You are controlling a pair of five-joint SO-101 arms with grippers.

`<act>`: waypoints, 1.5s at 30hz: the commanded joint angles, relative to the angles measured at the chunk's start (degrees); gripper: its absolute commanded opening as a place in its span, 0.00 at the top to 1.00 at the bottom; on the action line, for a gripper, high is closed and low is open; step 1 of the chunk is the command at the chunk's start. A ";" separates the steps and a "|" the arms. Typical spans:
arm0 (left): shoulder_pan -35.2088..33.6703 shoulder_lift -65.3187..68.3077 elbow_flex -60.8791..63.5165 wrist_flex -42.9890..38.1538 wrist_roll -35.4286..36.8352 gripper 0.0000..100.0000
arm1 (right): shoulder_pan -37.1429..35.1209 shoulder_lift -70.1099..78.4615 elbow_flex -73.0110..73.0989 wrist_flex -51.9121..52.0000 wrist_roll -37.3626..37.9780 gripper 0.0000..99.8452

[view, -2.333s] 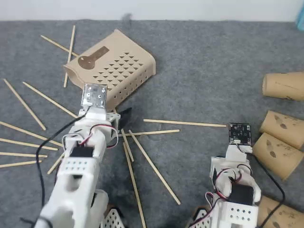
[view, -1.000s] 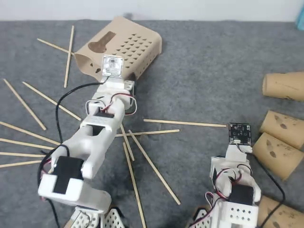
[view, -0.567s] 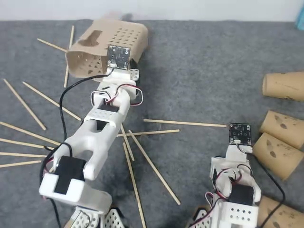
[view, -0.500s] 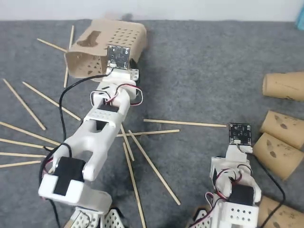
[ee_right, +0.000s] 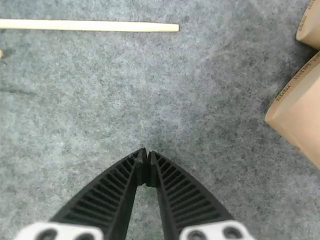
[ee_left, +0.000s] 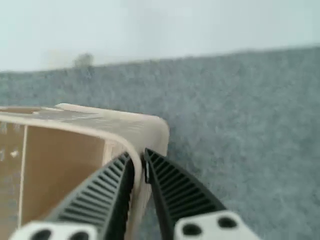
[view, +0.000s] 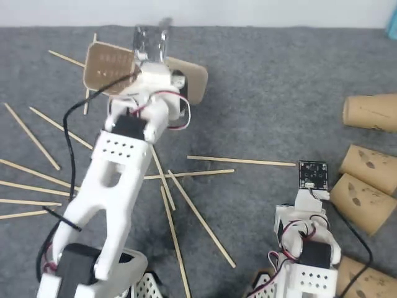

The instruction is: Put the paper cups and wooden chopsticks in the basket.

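The left arm [view: 118, 167] stretches across the grey mat [view: 279, 81] toward 11 o'clock, where the tan basket [view: 102, 65] is held at the mat's far edge. The left claw [ee_left: 142, 159] is clamped on the basket's rim near a rounded corner, one finger inside the wall and one outside. The basket is tipped, not standing flat.

The right arm [view: 307, 248] sits at 5 o'clock. The right claw [ee_right: 145, 155] is pressed together on nothing and points down at bare mat.

Four paper cups [view: 371, 112] lie on their sides from 3 to 5 o'clock, well apart from the basket. Chopsticks [view: 200, 217] lie scattered flat on the mat. A fan of them is at 9 o'clock, and several cross near the centre beside the left arm. One lies just ahead of the right claw, pointing toward the cups.
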 commanded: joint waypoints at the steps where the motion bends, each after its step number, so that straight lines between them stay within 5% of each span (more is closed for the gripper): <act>1: 0.35 3.08 -14.64 11.69 1.05 0.99 | 0.66 -0.57 1.05 0.40 0.70 0.99; 15: 3.96 41.14 -69.85 43.96 1.23 0.98 | 0.66 -0.57 1.05 0.40 0.70 0.99; 23: 4.13 58.20 -105.98 59.34 1.05 0.62 | 0.66 -0.57 1.05 0.40 0.70 0.99; 26: 4.31 61.01 -116.09 61.63 0.97 0.61 | 0.66 -0.57 1.05 0.40 0.70 0.99; 31: 4.04 60.57 -114.86 61.63 -5.36 0.71 | 0.66 -0.57 1.05 0.40 0.70 0.99; 38: 4.04 60.57 -110.11 61.54 -26.11 0.80 | 0.66 -0.57 1.05 0.40 0.70 0.99; 45: 3.43 61.19 -103.87 60.75 -27.25 0.80 | 0.66 -0.57 1.05 0.40 0.70 0.99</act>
